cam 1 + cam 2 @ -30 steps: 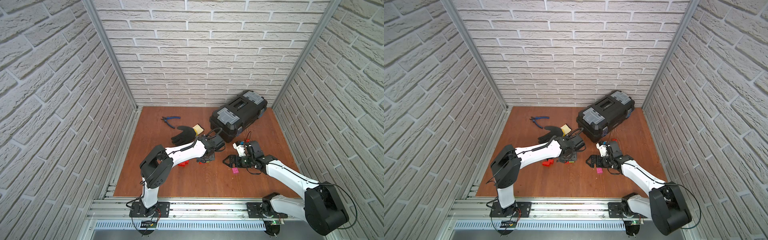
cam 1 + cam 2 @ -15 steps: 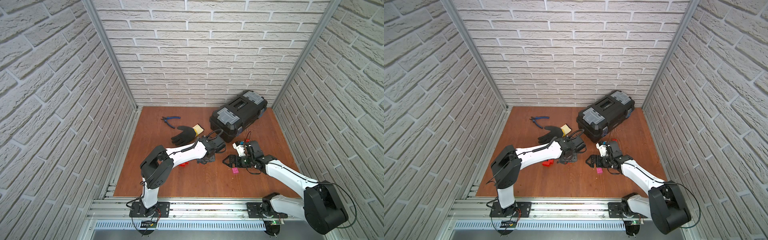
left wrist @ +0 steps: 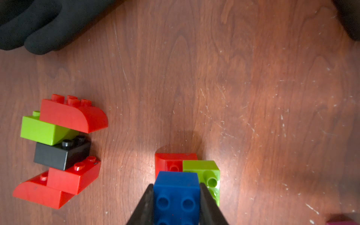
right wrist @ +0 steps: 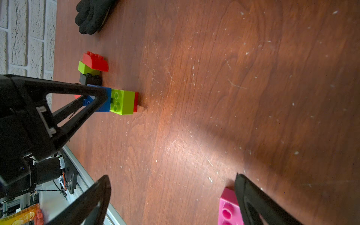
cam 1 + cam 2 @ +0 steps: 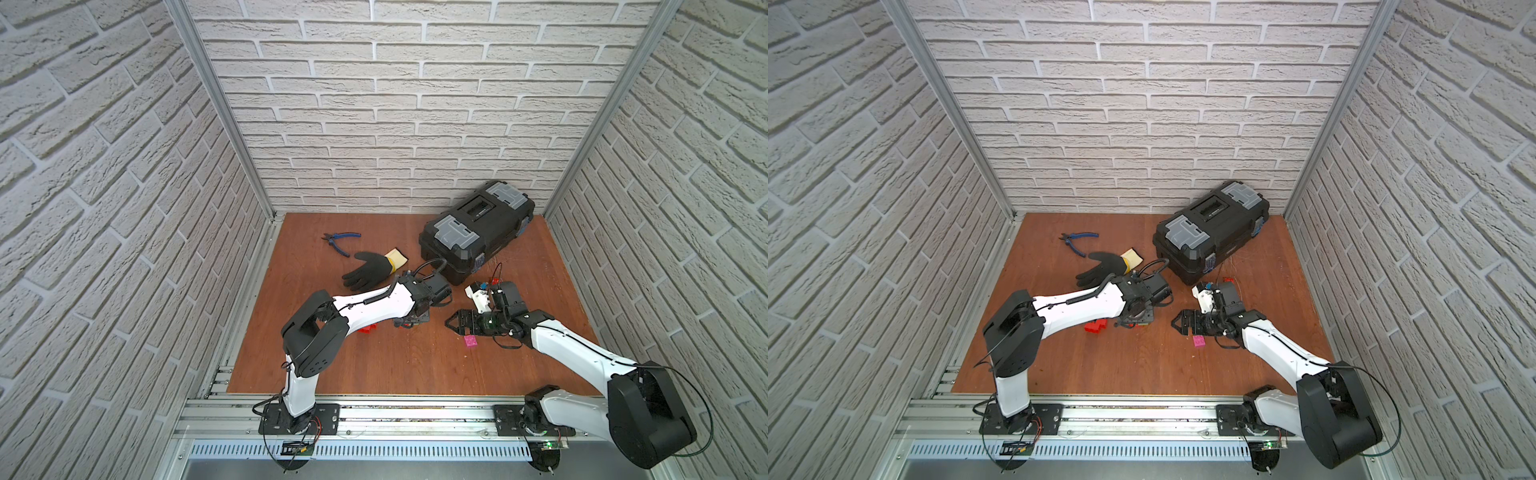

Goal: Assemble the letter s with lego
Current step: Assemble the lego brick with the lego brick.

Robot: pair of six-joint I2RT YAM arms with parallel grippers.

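Note:
My left gripper [image 3: 176,186] is shut on a blue lego brick [image 3: 176,196], low over the wooden floor. The brick sits against a lime green brick [image 3: 206,175] and a red brick [image 3: 171,161]. Beside them stands a joined group of red, lime green and black bricks [image 3: 58,148]. The right wrist view shows the left gripper [image 4: 101,97] on the blue brick [image 4: 105,105]. My right gripper [image 4: 173,178] is open and holds nothing. A pink brick [image 4: 228,208] lies on the floor just inside one of its fingers. In both top views the grippers [image 5: 415,322] [image 5: 1177,322] face each other.
A black toolbox [image 5: 476,232] stands at the back right. A black glove [image 5: 368,270] and blue-handled pliers [image 5: 338,241] lie behind the left arm. Red bricks [image 5: 1096,326] show under the left forearm, and the pink brick [image 5: 1199,341] lies below the right gripper. Brick walls close in three sides.

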